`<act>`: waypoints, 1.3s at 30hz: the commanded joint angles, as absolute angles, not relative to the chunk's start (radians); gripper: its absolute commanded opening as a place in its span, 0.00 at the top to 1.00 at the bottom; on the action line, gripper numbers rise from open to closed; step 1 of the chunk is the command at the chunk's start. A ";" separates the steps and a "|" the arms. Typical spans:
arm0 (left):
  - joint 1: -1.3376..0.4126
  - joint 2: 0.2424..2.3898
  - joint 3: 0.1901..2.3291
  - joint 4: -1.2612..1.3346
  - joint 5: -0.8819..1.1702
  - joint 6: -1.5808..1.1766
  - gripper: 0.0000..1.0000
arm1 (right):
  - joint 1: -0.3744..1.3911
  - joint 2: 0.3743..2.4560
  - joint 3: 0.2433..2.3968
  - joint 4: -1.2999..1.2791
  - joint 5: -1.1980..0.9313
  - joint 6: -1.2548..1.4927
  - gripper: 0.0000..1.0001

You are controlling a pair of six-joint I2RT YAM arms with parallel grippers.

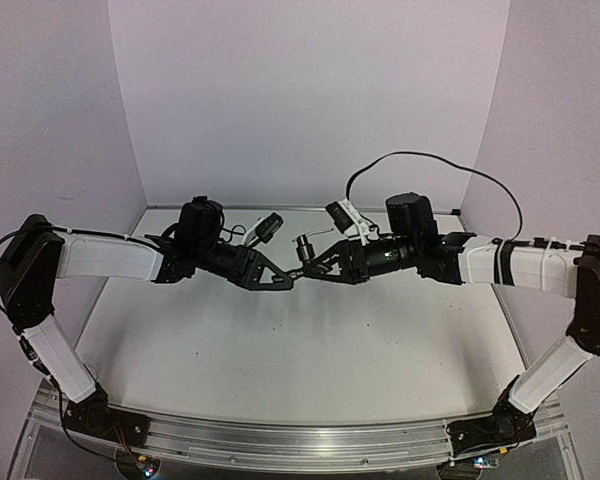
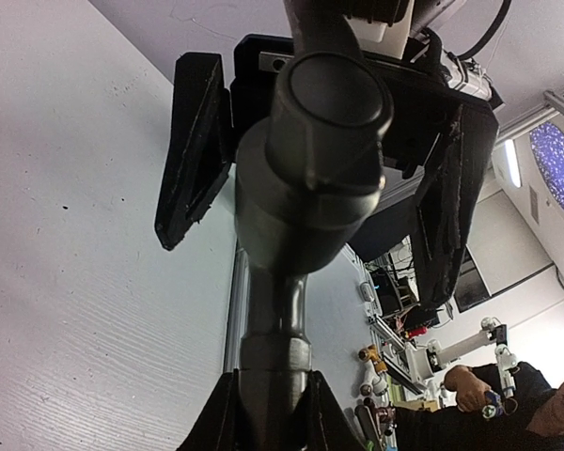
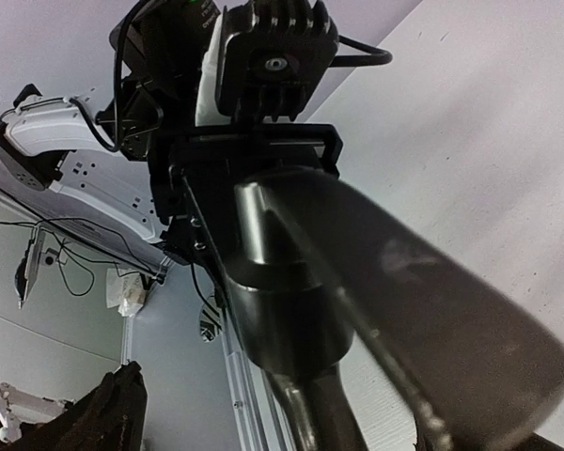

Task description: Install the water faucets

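One faucet (image 2: 305,188) hangs above the table (image 1: 280,360), clenched in the left gripper (image 1: 288,278), with the right gripper (image 1: 316,268) gaping open at its 3 o'clock, so that single thin pinch might slip and drop it.

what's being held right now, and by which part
The left gripper clamps the faucet by its narrow stem end; the right gripper is open around its wider body.
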State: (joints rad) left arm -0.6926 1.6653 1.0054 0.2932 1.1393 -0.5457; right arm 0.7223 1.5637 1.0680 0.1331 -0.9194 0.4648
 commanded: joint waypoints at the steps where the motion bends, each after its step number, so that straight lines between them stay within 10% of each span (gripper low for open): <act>1: -0.690 1.637 1.018 0.328 1.138 -0.517 1.00 | 0.718 1.626 1.160 0.117 -1.007 0.511 0.14; 9: -0.690 1.631 1.016 0.327 1.138 -0.522 1.00 | 0.729 1.619 1.133 0.195 -0.923 0.431 0.31; 17: -0.690 1.627 1.008 0.325 1.129 -0.520 1.00 | 0.729 1.651 1.166 0.212 -0.960 0.460 0.91; 24: -0.690 1.629 1.009 0.325 1.140 -0.517 1.00 | 0.729 1.639 1.147 0.324 -0.994 0.521 0.71; 32: -0.691 1.628 1.008 0.324 1.137 -0.513 1.00 | 0.729 1.647 1.131 0.427 -0.990 0.617 0.89; 39: -0.690 1.632 1.015 0.324 1.144 -0.514 1.00 | 0.729 1.665 1.132 0.481 -0.990 0.660 0.60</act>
